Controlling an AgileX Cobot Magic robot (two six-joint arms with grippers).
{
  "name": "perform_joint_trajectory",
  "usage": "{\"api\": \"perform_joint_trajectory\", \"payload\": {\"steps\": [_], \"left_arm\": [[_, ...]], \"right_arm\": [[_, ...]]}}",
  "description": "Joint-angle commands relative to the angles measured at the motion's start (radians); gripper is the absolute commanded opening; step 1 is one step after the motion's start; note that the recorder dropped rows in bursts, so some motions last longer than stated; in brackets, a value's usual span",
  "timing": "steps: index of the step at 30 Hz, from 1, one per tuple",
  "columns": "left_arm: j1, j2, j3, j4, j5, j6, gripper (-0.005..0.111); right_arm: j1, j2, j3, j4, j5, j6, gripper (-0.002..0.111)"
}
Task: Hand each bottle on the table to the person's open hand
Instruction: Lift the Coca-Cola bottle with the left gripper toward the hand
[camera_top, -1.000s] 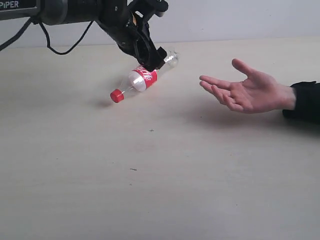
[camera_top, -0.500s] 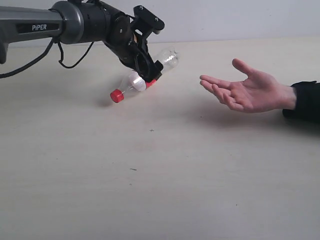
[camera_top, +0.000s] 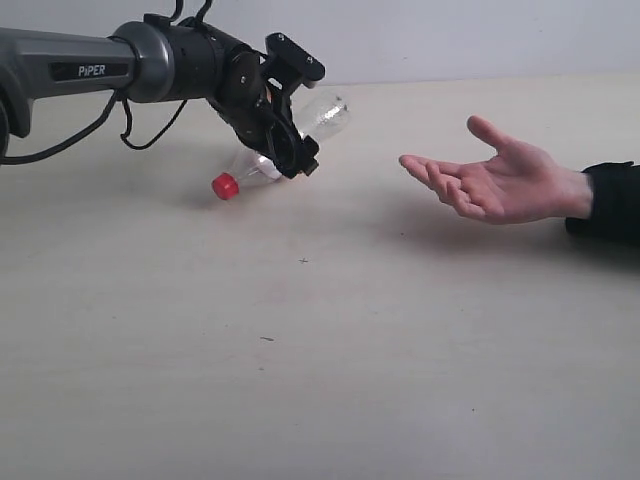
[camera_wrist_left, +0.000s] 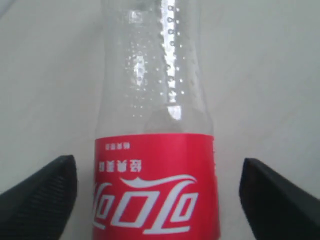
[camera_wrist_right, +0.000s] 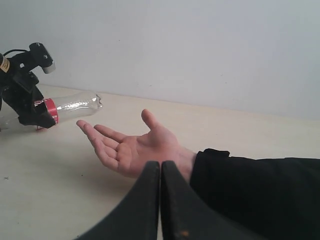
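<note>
Left gripper (camera_top: 290, 150) clamped on bottle (camera_top: 325, 112) at red label band (camera_wrist_left: 155, 200), still on desk (camera_top: 350, 350). Cap (camera_top: 224, 186) lay below gripper, base past it toward open hand (camera_top: 500, 188). Looked empty: judged light, slick, crushable, so mid-body hold suits. Right gripper (camera_wrist_right: 160, 200) closed, empty.

I am counting one bottle (camera_top: 322, 113), one open hand (camera_top: 495, 185), one table (camera_top: 320, 350), and two grippers of mine: the left gripper (camera_wrist_left: 156, 175) and the right gripper (camera_wrist_right: 160, 167).
</note>
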Motion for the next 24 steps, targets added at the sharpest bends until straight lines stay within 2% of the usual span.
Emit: {"api": "perform_joint_trajectory", "payload": {"steps": [1, 6, 12, 18, 20, 24], "left_arm": [[-0.003, 0.003, -0.007, -0.001, 0.01, -0.001, 0.053], [-0.003, 0.002, -0.007, 0.002, 0.023, 0.001, 0.0], [-0.004, -0.078, -0.007, 0.004, 0.06, 0.004, 0.0], [-0.006, -0.265, -0.007, 0.008, 0.252, 0.008, 0.0], [-0.029, -0.325, -0.005, 0.014, 0.321, 0.005, 0.0], [-0.121, -0.396, 0.004, 0.092, 0.34, -0.186, 0.0]], "right_arm": [[-0.003, -0.003, 0.004, 0.003, -0.013, 0.006, 0.001], [-0.003, -0.003, 0.004, 0.003, -0.013, 0.006, 0.001], [-0.003, -0.003, 0.004, 0.003, -0.013, 0.006, 0.001], [-0.003, -0.003, 0.004, 0.003, -0.013, 0.006, 0.001], [-0.003, -0.003, 0.004, 0.003, -0.013, 0.006, 0.001], [-0.003, -0.003, 0.004, 0.003, -0.013, 0.006, 0.001]]}}
